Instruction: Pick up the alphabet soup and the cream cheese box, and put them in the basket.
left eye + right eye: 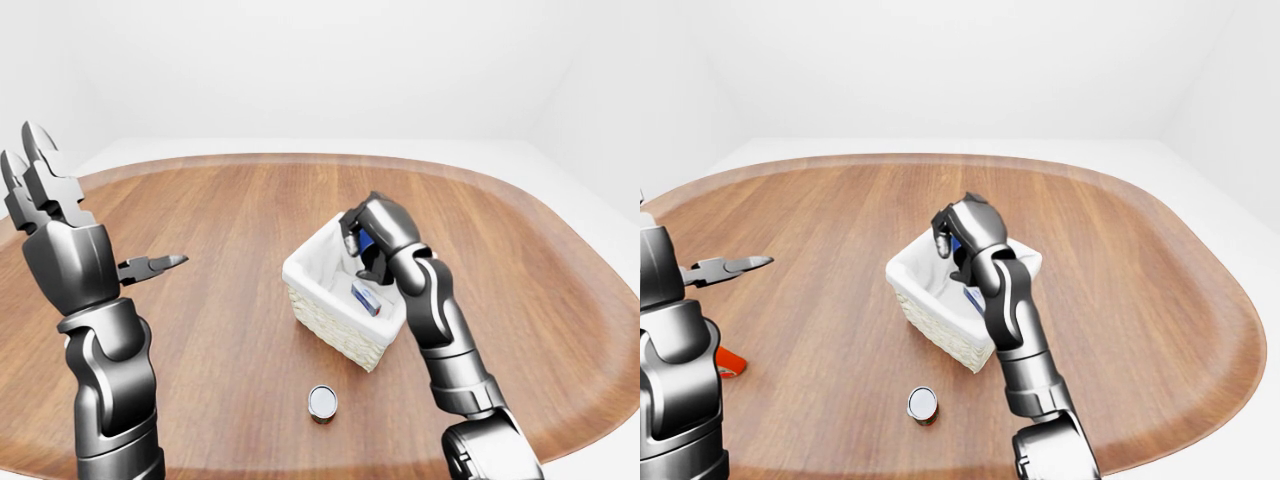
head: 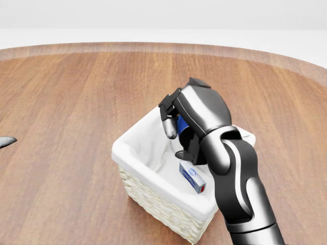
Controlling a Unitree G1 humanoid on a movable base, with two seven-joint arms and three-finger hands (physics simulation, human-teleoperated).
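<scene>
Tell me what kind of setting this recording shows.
Probably a bare simulated test room: a rounded wooden table against blank white walls, with only a lined basket, a small can and a red object on it.
</scene>
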